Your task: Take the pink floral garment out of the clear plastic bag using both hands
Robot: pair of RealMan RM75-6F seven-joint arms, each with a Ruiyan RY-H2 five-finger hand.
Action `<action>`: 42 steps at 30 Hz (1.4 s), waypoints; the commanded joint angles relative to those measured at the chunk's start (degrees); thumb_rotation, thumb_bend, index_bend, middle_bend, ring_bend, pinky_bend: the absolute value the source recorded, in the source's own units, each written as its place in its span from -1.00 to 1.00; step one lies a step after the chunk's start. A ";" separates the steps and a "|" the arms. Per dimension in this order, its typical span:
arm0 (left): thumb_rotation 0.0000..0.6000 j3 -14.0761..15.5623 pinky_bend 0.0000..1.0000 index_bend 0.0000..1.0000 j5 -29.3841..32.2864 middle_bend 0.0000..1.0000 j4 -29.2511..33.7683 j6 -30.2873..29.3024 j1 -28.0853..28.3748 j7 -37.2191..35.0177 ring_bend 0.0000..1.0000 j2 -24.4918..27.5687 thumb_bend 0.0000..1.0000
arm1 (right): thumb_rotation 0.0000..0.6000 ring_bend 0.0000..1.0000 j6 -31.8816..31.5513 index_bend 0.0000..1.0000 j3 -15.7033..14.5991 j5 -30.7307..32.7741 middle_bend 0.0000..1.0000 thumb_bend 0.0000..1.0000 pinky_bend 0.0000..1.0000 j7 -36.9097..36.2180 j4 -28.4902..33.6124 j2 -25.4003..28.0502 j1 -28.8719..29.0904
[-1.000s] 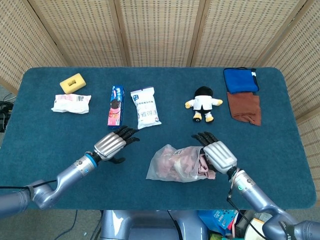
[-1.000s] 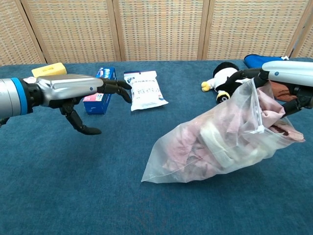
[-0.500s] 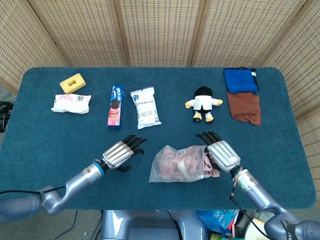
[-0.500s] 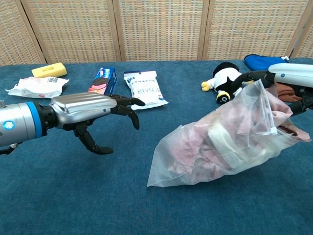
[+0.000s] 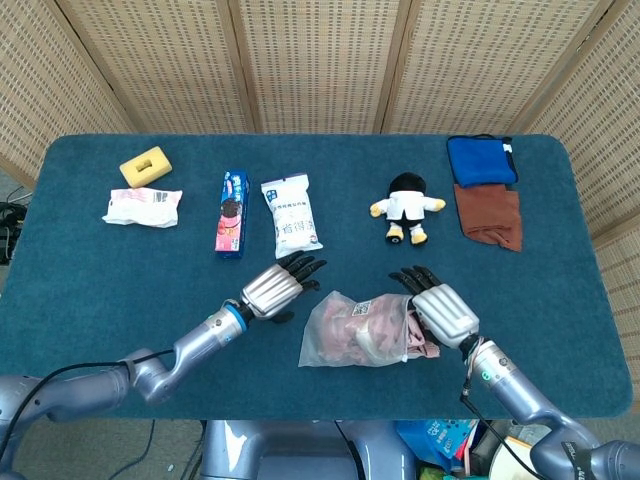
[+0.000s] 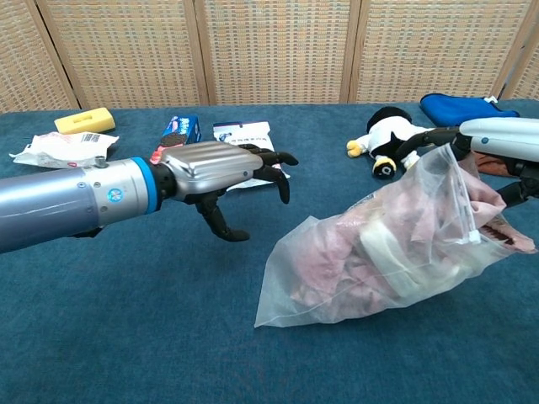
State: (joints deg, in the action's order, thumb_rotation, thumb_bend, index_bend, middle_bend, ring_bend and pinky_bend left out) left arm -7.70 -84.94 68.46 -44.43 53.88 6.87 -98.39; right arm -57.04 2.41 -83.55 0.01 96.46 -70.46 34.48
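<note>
worktop [image 5: 100, 290]: blue carpeted top with rounded corners
far left: yellow sponge [image 5: 145, 166], white packet [image 5: 142, 207] just in front of it
left of middle: cookie box [image 5: 231, 213] beside a white pouch [image 5: 291, 214]
right of middle: doll [image 5: 407, 207]
far right: blue cloth [image 5: 481, 160] touching a brown cloth [image 5: 489, 214]
near edge: clear bag [image 5: 355, 331] with the pink garment [image 5: 375, 320] inside, its closed end resting on the worktop

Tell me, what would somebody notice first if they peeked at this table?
Probably the clear plastic bag stuffed with the pink floral garment, lying near the front of the blue table, its open end lifted by the right hand. Next, the shiny left hand hovering beside the bag, fingers spread, holding nothing. Farther back lies a little doll.
</note>
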 commanded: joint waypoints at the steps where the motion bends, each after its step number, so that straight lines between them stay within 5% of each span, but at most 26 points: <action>1: 1.00 -1.52 -1.00 -0.44 2.26 -1.00 -2.16 2.65 2.35 3.04 -1.00 -2.61 -0.38 | 1.00 -1.00 -0.03 0.44 -0.16 -0.56 -0.77 0.62 -1.00 0.08 -0.15 -0.05 0.04; 20: 1.00 -6.28 -1.00 -0.44 15.46 -1.00 -12.74 11.33 9.91 13.56 -1.00 -12.29 -0.38 | 1.00 -1.00 0.25 0.44 -0.42 -2.51 -0.76 0.62 -1.00 0.10 -1.24 0.03 0.41; 27: 1.00 -6.52 -1.00 -0.26 16.89 -1.00 -13.58 11.71 10.37 12.11 -1.00 -13.48 -0.19 | 1.00 -1.00 0.23 0.44 -0.58 -2.95 -0.75 0.62 -1.00 0.22 -1.18 0.13 0.40; 42: 1.00 -5.53 -1.00 0.22 16.15 -1.00 -13.33 9.74 9.94 9.11 -1.00 -13.28 -0.17 | 1.00 -1.00 0.40 0.44 -0.28 -2.88 -0.75 0.62 -1.00 0.75 -0.69 0.04 0.63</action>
State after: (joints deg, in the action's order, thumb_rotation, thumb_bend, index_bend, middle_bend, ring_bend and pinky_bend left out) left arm -13.27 -68.78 55.15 -34.67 63.84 16.03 -111.67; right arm -56.64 2.13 -86.44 0.77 95.77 -70.42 35.10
